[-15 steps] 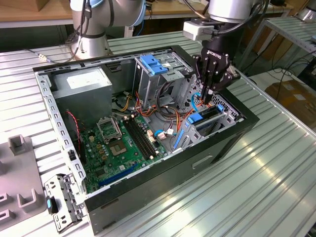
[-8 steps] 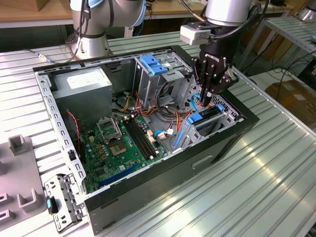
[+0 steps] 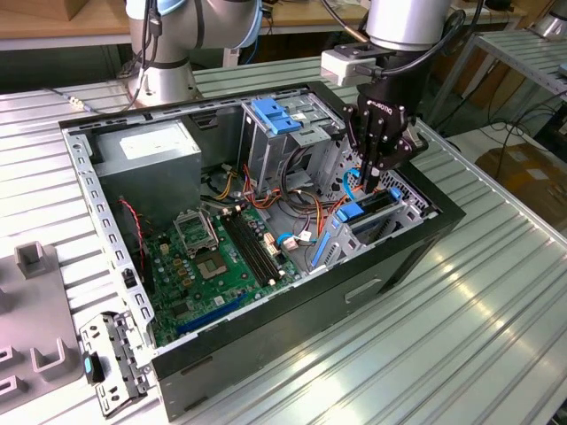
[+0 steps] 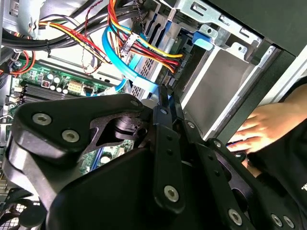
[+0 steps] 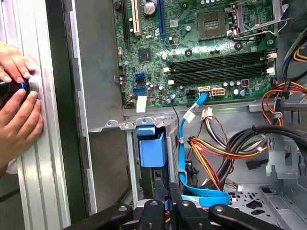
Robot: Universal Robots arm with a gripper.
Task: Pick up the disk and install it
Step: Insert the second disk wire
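We see a silver-grey arm (image 3: pixel 403 22) with blue joint caps, black cables and a black gripper (image 3: pixel 376 173) whose linked fingers (image 4: pixel 165 115) carry round silver screws.

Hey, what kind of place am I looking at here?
Probably a robotics lab or test workshop: an open black desktop computer case lies on a ribbed aluminium table, with a grey robot arm base mounted behind and wooden workbenches beyond.

The disk (image 3: pixel 372 205), blue-bracketed, sits edge-up within the case's drive cage.

Robotics lab: slatted aluminium bench (image 3: pixel 496 292)
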